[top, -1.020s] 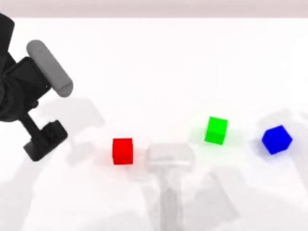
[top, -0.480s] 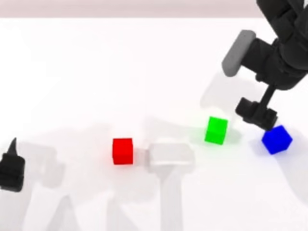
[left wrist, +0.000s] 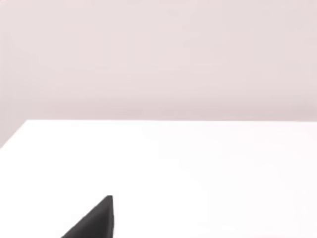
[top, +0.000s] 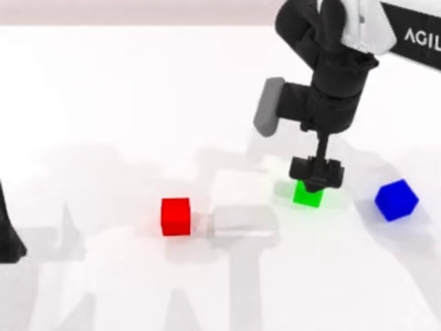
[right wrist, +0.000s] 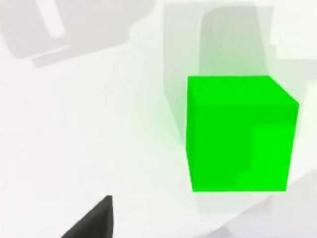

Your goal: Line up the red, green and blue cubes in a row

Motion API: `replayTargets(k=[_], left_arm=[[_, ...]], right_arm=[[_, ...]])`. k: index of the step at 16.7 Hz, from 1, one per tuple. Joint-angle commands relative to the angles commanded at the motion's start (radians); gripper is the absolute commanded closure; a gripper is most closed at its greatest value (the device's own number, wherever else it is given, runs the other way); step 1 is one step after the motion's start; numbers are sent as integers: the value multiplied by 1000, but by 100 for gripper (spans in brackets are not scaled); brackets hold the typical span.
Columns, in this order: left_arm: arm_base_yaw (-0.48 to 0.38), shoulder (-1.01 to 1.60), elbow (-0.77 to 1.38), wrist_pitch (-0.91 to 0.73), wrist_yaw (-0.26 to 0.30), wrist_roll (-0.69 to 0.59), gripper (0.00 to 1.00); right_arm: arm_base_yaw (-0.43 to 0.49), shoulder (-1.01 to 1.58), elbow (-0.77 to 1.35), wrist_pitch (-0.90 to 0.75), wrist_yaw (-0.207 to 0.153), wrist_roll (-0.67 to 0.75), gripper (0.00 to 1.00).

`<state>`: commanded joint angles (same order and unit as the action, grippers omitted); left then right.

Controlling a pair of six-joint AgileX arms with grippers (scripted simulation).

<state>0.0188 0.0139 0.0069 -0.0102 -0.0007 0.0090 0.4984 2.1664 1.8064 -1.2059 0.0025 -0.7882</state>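
Motion in the last half second is all on the right side of the table: the right gripper [top: 315, 181] has come from the blue cube [top: 396, 200] over to the green cube [top: 308, 195], and it now hangs directly above that cube, covering its far part in the top view. The left arm has drawn back further and only a dark tip shows at the left edge [top: 8, 238]. None of the three cubes has shifted. I judge that the green cube is the one chosen for the next pick.

Whether the fingers of the right gripper are spread or together, I cannot tell. In the right wrist view the green cube [right wrist: 240, 134] sits on the table with nothing pressing its visible sides, and only one dark fingertip [right wrist: 94, 220] shows at the edge, apart from the cube. So the gripper seems to hold nothing.

The red cube [top: 176, 216] lies left of centre, the green cube right of centre and slightly farther, and the blue cube further right, turned at an angle.
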Motion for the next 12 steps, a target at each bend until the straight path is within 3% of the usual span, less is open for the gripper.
replayTargets(k=[7, 12], left_arm=[[1, -14, -7, 10, 1, -9, 0], [1, -14, -7, 10, 1, -9, 0]], right_arm=[[-1, 9, 6, -1, 0, -4, 0], [3, 54, -98, 153, 1, -4, 0]])
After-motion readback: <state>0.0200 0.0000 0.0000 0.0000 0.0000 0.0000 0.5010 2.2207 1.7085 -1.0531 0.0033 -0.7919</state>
